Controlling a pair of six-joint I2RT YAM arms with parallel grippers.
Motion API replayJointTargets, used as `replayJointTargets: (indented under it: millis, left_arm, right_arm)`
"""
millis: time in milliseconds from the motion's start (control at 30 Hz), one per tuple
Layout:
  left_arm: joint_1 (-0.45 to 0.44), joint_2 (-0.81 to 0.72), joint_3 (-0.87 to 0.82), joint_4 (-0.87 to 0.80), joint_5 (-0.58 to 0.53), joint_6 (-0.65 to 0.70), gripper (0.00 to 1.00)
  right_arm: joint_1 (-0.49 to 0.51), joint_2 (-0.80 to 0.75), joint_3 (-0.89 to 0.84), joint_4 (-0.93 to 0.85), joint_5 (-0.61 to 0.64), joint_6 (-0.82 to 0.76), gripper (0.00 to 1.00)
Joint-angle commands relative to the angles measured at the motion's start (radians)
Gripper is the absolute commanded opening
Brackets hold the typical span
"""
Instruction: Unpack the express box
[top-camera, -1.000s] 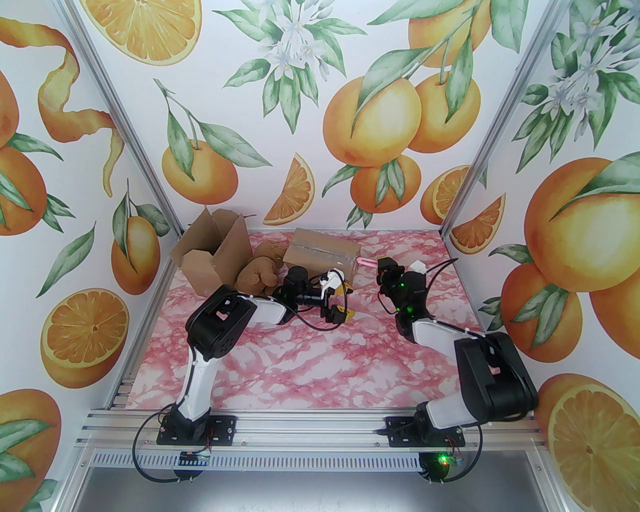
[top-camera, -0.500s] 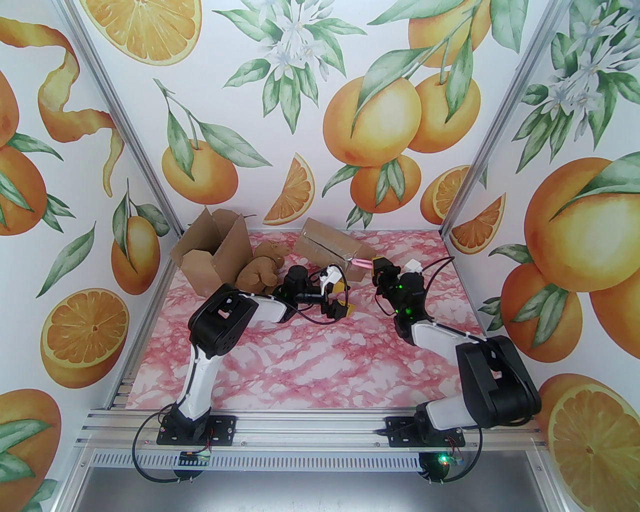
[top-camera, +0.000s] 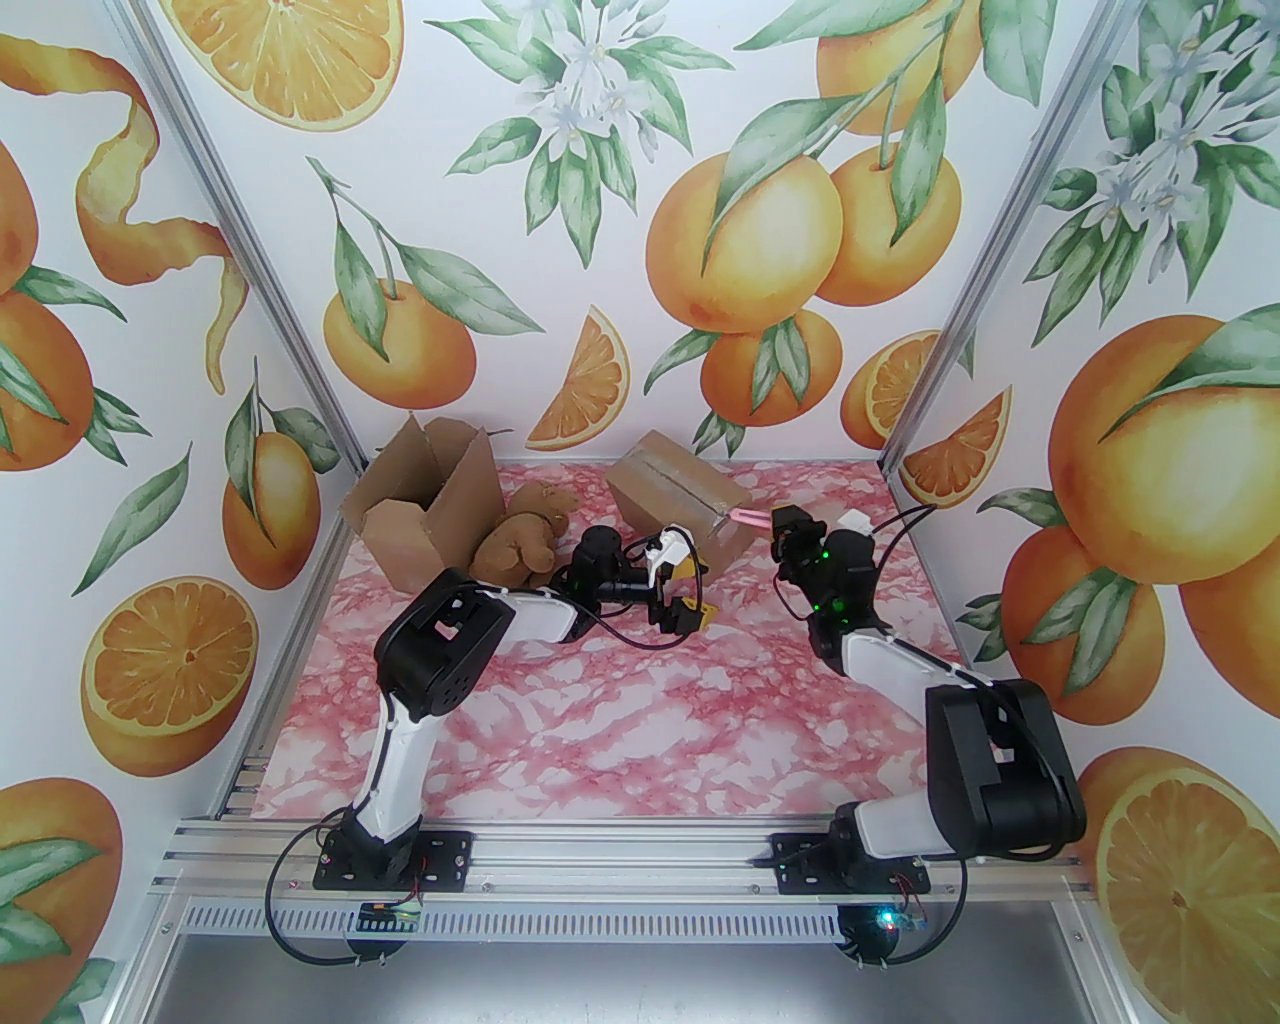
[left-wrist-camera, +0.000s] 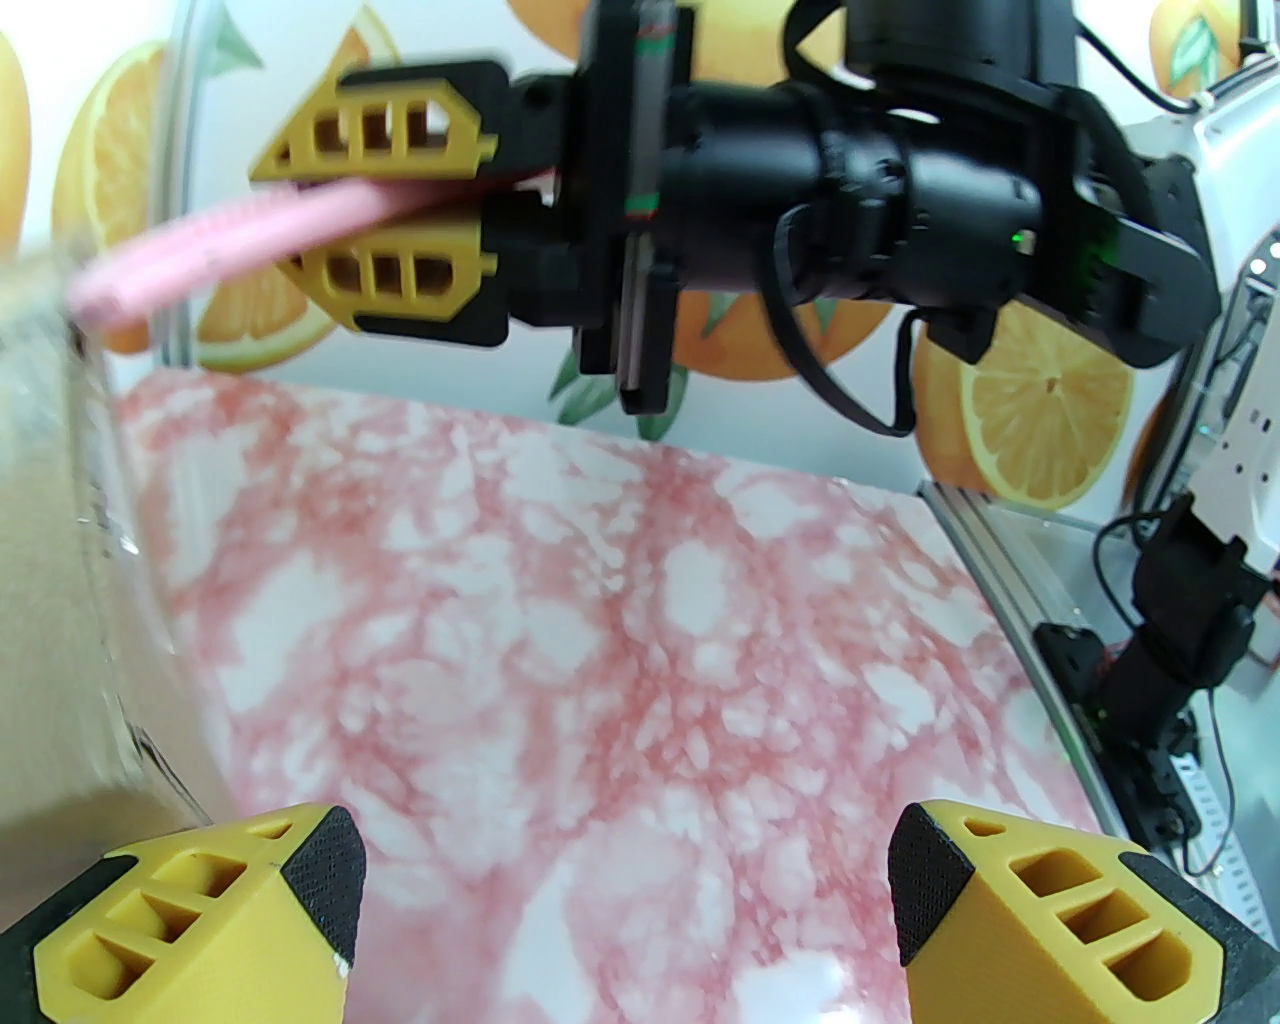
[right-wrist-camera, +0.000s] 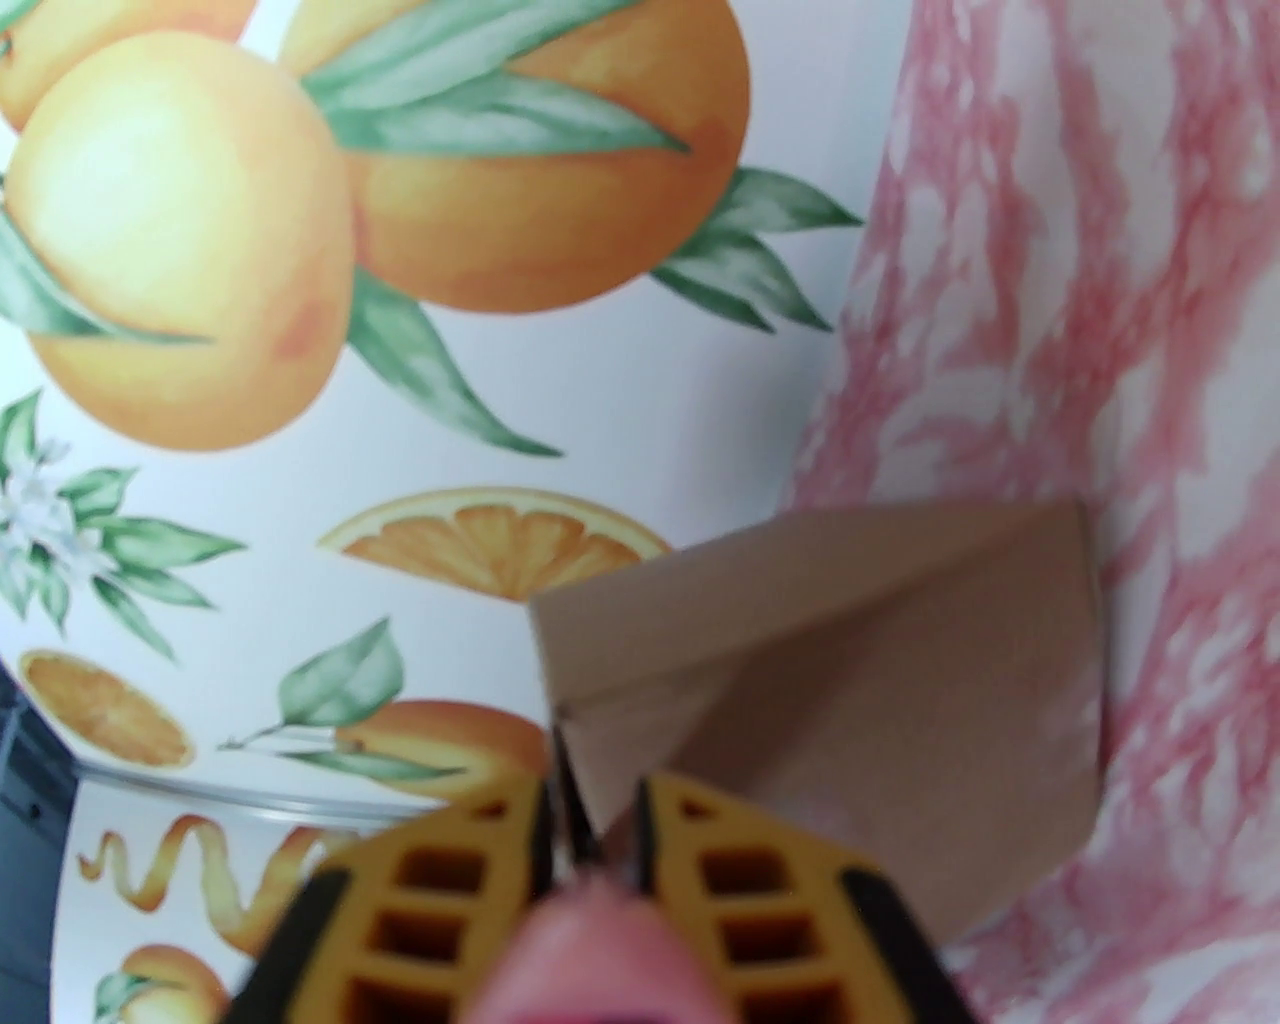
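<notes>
While the right end effector (top-camera: 775, 520) is clamped on a pink tool (top-camera: 745, 515), I read this as the seal-cutting step. The tool's tip rests against the right end of the taped cardboard box (top-camera: 680, 490), directly ahead of that end effector, up at the top edge where the clear tape runs. From the right wrist camera the box (right-wrist-camera: 850, 680) lies just beyond the pinched fingertips (right-wrist-camera: 760, 880) and looks tipped at an angle (I cannot tell whether a corner is actually off the counter (top-camera: 650, 720)).

The left end effector (top-camera: 693, 592) is spread wide and holds nothing. The box's near face is just on its far side, and in its own camera the cardboard (left-wrist-camera: 50, 600) sits close beside one of its fingers (left-wrist-camera: 200, 930); as far as I can judge, they are not touching.

Well off to the left of that end effector stand an opened carton (top-camera: 420, 510) and a brown plush toy (top-camera: 520, 535), so my guess is that this taped box is what remains to unpack.

For the next move I would want the box held steady first. It looks light and free to slide, so a push from the tool alone would probably just turn it. I would bring the left end effector in to brace or pinch the near side. Then I would draw the tool along the tape seam toward the left end before trying the flaps.
</notes>
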Motion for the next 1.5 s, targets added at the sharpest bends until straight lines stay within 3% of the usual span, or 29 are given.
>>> replayJointTargets:
  millis: [0,200,433,533,667,767,867,933,1000,1133,1300,1467]
  left_arm:
    - [0.007,-0.100,0.057,0.041,-0.029,0.063,0.90]
    - [0.021,-0.151,0.043,-0.042,-0.047,0.078,0.90]
    - [0.080,-0.210,0.099,-0.225,-0.052,0.078,0.89]
    - [0.124,-0.180,0.247,-0.430,-0.103,0.078,0.88]
    - [0.177,-0.059,0.569,-0.801,-0.173,0.109,0.85]
    - [0.201,0.028,0.736,-0.926,-0.207,0.111,0.85]
    - [0.230,0.133,0.919,-1.051,-0.233,0.088,0.86]
    - [0.253,0.225,1.060,-1.144,-0.225,0.036,0.86]
    - [0.270,0.311,1.171,-1.197,-0.179,-0.009,0.85]
    - [0.281,0.380,1.240,-1.249,-0.159,-0.014,0.86]
    - [0.295,0.394,1.224,-1.322,-0.112,-0.003,0.86]
    - [0.293,0.325,1.087,-1.320,-0.016,0.010,0.85]
  right_arm:
    - [-0.014,-0.012,0.029,-0.131,-0.112,-0.059,0.00]
    - [-0.058,-0.083,0.046,-0.291,-0.130,-0.144,0.00]
    - [-0.094,-0.182,-0.024,-0.253,-0.163,-0.140,0.00]
    - [-0.107,-0.224,-0.029,-0.256,-0.172,-0.154,0.00]
    - [-0.162,-0.323,-0.051,-0.304,-0.171,-0.176,0.00]
    - [-0.202,-0.381,-0.039,-0.364,-0.182,-0.214,0.00]
    - [-0.234,-0.440,-0.025,-0.491,-0.186,-0.283,0.00]
    - [-0.237,-0.461,0.014,-0.695,-0.177,-0.413,0.00]
    - [-0.221,-0.481,0.025,-0.893,-0.107,-0.536,0.00]
    - [-0.086,-0.494,0.007,-1.030,0.132,-0.642,0.00]
    - [0.106,-0.265,0.127,-1.056,0.316,-0.703,0.00]
    - [0.174,0.011,0.361,-1.111,0.378,-0.800,0.00]
